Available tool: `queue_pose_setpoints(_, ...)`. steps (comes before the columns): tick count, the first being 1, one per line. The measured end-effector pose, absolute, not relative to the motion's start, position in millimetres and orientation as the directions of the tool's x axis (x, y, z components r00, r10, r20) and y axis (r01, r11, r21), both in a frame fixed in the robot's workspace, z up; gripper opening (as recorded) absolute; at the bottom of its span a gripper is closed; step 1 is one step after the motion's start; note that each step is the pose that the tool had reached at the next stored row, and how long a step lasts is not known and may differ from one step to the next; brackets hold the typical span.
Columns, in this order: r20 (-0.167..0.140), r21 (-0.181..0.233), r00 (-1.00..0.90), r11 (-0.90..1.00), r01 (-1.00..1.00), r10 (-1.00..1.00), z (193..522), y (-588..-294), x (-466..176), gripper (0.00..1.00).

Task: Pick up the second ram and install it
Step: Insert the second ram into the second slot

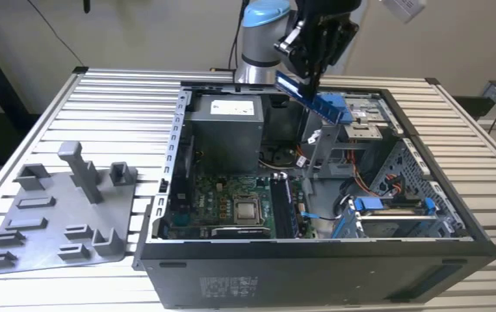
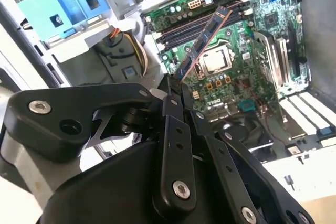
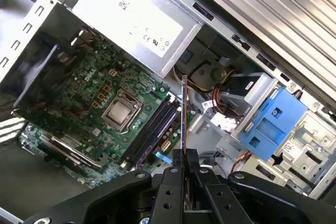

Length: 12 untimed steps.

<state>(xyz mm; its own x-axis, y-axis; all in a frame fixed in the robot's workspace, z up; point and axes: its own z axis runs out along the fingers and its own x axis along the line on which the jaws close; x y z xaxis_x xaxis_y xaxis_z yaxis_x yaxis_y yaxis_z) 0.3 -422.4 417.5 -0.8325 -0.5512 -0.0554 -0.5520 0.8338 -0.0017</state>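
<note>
My gripper (image 1: 306, 79) hangs above the back of the open computer case (image 1: 317, 250), shut on the second ram (image 1: 314, 99), a long thin blue board held at one end and slanting down over the case. In the second wrist view the second ram (image 2: 203, 41) sticks out from the gripper (image 2: 176, 92) over the motherboard. Seen edge-on in the first wrist view, the second ram (image 3: 183, 113) rises from the gripper (image 3: 184, 157), apart from the black memory slots (image 3: 155, 129). Those memory slots (image 1: 287, 205) lie beside the processor socket (image 1: 248, 209), well below the board.
A grey power-supply box (image 1: 226, 130) fills the case's back corner on the exterior view's left. Blue drive brackets (image 1: 391, 205) and cables sit on the exterior view's right. A grey plastic tray (image 1: 57, 214) with upright posts lies on the slatted table (image 1: 117, 97) outside the case.
</note>
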Motion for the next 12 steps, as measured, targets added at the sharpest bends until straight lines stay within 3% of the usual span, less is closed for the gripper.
queue_pose_setpoints(12, -0.055, -0.002, -0.905, 0.906, -0.423, -0.422, 415.0, -422.4, 0.2, 0.14)
